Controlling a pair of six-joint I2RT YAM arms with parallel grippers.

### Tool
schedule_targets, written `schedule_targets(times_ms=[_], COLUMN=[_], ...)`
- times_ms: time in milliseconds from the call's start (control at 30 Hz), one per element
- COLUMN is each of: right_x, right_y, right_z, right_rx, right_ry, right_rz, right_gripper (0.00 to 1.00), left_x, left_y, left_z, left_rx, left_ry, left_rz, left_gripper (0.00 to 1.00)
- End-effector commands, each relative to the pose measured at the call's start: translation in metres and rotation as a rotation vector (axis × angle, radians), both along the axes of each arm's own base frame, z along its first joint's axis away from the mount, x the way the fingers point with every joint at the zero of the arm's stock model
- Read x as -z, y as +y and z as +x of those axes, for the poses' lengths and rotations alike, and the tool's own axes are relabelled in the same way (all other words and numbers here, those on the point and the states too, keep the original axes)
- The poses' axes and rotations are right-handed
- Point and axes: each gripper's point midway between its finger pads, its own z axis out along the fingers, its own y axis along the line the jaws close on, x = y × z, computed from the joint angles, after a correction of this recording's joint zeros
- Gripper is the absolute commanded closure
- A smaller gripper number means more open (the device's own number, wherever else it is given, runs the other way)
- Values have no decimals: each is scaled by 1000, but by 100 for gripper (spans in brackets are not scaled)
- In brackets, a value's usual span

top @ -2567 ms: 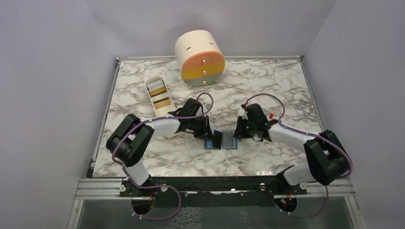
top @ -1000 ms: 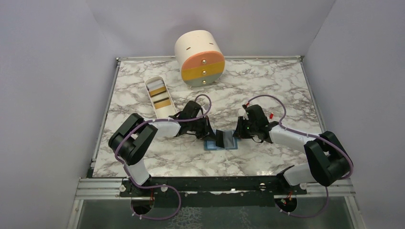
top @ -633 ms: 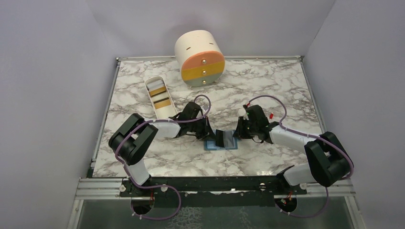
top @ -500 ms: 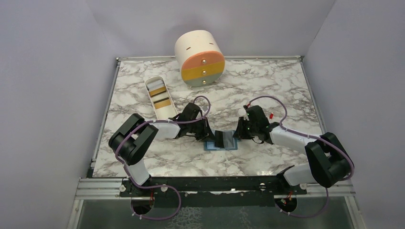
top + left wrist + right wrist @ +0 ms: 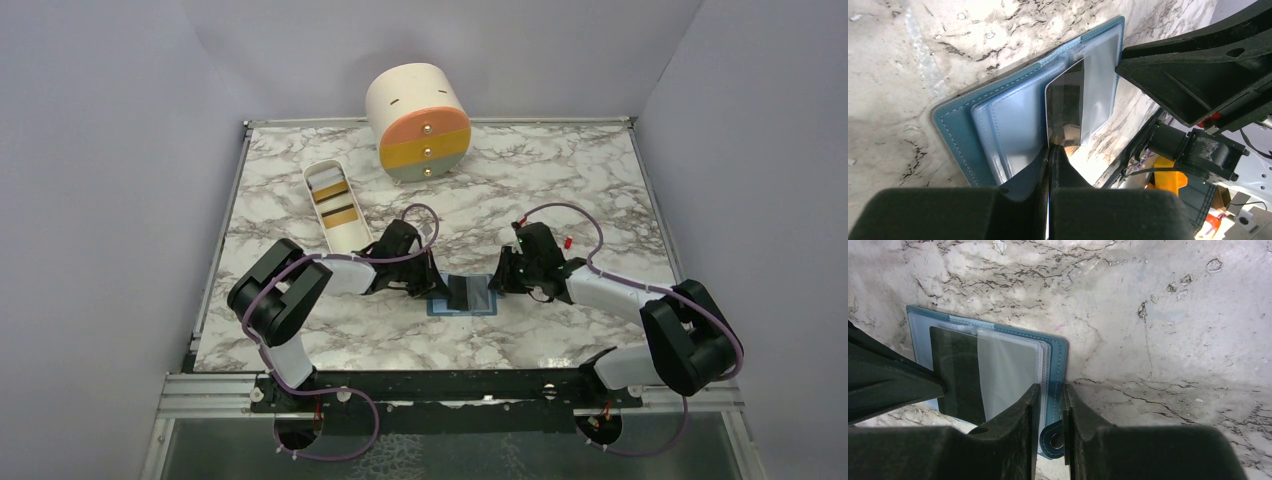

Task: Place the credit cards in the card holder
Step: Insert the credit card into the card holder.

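Observation:
The blue card holder (image 5: 478, 303) lies open on the marble between both arms. My left gripper (image 5: 1050, 150) is shut on a dark grey credit card (image 5: 1066, 107), whose far end lies in a clear sleeve of the card holder (image 5: 998, 117). My right gripper (image 5: 1051, 390) is shut on the card holder's right edge (image 5: 1058, 360), with the snap tab (image 5: 1054, 441) between its fingers. In the right wrist view the dark card (image 5: 955, 372) shows partly under the clear sleeve. More credit cards (image 5: 337, 213), gold with dark stripes, lie in the white tray.
The long white tray (image 5: 350, 237) sits at the left, just behind my left arm. A cream cylinder with orange, yellow and grey drawers (image 5: 420, 125) stands at the back centre. Grey walls close in the table on three sides.
The dark card has dropped from a raised tilt to nearly flat and slid further into the sleeve. The right gripper has shifted slightly and still holds the holder's edge.

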Motion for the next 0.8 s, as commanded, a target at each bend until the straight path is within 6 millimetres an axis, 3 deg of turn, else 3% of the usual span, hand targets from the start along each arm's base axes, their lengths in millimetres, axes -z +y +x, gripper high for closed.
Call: schedule_targets(times_ms=[0,133,167,400,767], right_x=[15,14,14,17,15], right_y=[-7,-8,-8,-8,-3], right_z=[-23,-23,-23,-25,-24], right_rx=[-7,1,2,0,-2], right_ry=[82,79,79,93,97], right_rz=[-27,-27,-27,-21,-5], right_gripper=[79,79,79,79,79], left_x=[8,14,6,5,8], left_y=[6,11,10,9,-5], left_z=[4,3,5,6,-11], left_rx=[-38,-54,-59,-63,4], left_ry=[-37,-37,-58,-74,-31], left_rz=[38,58,46,39,11], left_gripper=[100,100,100,100,100])
